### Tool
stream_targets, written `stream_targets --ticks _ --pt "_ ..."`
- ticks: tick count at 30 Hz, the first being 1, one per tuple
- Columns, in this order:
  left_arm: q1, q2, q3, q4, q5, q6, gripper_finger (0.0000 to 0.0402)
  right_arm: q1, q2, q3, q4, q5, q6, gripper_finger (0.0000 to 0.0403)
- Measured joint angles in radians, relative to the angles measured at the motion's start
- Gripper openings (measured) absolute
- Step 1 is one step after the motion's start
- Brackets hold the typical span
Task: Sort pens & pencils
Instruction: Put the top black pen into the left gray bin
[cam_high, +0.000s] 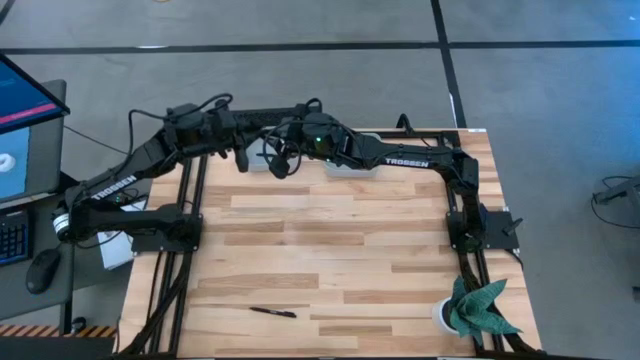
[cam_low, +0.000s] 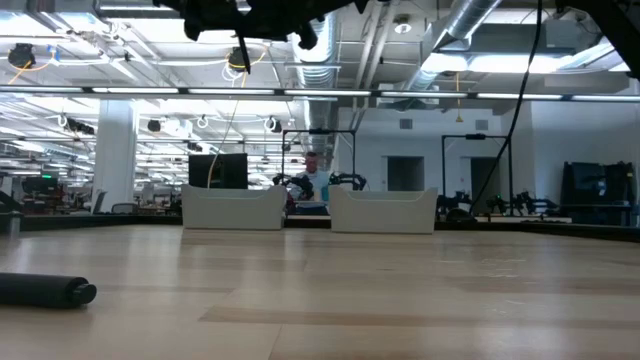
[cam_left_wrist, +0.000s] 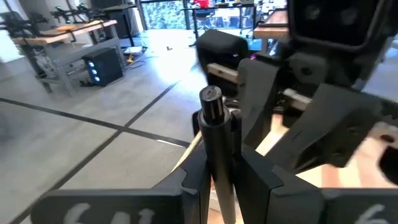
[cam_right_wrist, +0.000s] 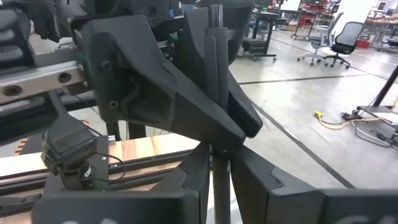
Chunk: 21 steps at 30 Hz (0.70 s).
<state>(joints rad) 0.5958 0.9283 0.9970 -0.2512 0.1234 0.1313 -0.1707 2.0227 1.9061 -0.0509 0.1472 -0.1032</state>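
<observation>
At the near edge of the table, one black pen lies flat on the bare wood by itself, well apart from both arms; in the low view it shows as a dark cylinder resting on the boards close to the camera. Farther back, across the open planks, two pale bins stand side by side at the far edge, the left bin and the right bin, with a small gap between them. Both arms reach in over these bins and meet above them. The left gripper has its fingers pressed against a second pen, which stands upright between them with its round end cap pointing up. The right gripper, just beside the left one, has its fingers part open around the same pen. At the near right corner sits a small potted plant.
</observation>
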Motion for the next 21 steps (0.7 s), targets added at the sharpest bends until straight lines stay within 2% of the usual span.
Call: stream_targets --ticks 12,21 --pt "0.0 0.0 0.0 -0.009 -0.027 0.022 0.0048 -0.001 -0.001 0.001 -0.021 0.031 -0.002 0.0135" --pt "0.0 0.008 -0.001 -0.094 -0.146 0.109 0.0048 -0.03 -0.001 0.002 -0.19 0.038 0.035 0.0136"
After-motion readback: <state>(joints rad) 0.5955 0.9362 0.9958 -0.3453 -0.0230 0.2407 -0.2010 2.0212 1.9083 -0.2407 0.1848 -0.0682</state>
